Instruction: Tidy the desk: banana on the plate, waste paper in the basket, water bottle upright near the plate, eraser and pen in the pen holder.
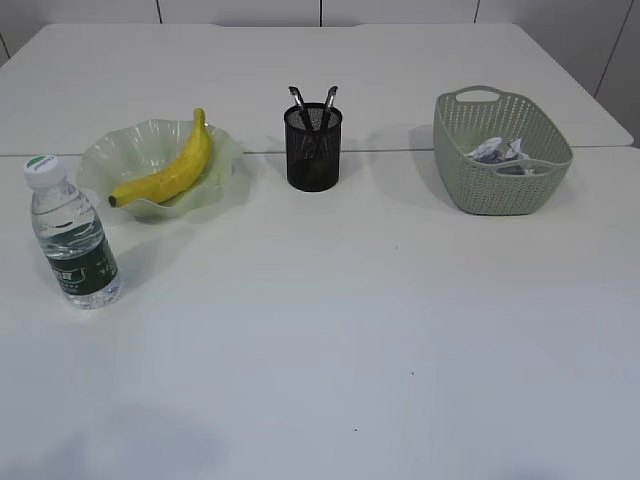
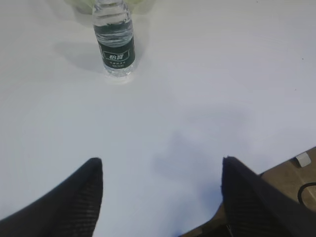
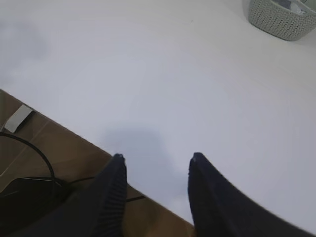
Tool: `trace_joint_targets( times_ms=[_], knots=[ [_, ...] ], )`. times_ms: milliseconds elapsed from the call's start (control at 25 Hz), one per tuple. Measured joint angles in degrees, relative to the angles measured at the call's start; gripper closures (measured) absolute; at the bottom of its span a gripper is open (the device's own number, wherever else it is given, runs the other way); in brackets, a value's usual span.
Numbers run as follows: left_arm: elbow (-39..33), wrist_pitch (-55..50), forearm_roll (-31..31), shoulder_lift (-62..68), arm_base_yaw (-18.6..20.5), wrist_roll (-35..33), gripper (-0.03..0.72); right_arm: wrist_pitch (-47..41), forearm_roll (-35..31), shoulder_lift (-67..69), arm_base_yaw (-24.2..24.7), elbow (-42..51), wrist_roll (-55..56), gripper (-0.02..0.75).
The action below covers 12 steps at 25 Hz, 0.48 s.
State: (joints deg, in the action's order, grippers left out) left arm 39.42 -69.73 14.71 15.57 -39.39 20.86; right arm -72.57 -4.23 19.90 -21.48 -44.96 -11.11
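A white table (image 1: 330, 330) is being seen from the front at a slant. Toward its far left, a pale green plate (image 1: 120, 150) with a wavy rim is carrying a banana (image 1: 170, 170), which is lying across it with its stem pointing to the far edge. Just in front of the plate, near the left edge, a water bottle (image 1: 75, 235) is standing upright with its white cap on; in the left wrist view the same bottle (image 2: 114, 42) is shown standing with bare table between it and the jaws. At the middle of the far part of the table, a black mesh pen holder (image 1: 313, 150) is holding two pens (image 1: 300, 105) that are leaning apart. Whether an eraser is lying inside cannot be told. Toward the far right, a green basket (image 1: 500, 185) is holding crumpled waste paper (image 1: 497, 150); its corner (image 3: 281, 22) is also showing in the right wrist view.

The left gripper (image 2: 160, 165) is being held over bare table near the front edge, its jaws spread wide with nothing between them. The right gripper (image 3: 157, 160) is hanging over the front edge, its jaws partly open and holding nothing.
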Motion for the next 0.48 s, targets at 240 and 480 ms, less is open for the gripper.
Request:
trace_joint_targets(
  times_ms=[240,480],
  knots=[
    [-2.8,-0.9,-6.7,-3.2,0.0,-9.2,0.137,-0.1,-4.3,-7.6,0.0,5.9,-0.2,0.424],
    [-3.3,-1.4,-12.5,-4.3,0.0,-16.9,0.134,-0.3,-7.0,-14.6,0.0,9.8,-0.3,0.424]
  ],
)
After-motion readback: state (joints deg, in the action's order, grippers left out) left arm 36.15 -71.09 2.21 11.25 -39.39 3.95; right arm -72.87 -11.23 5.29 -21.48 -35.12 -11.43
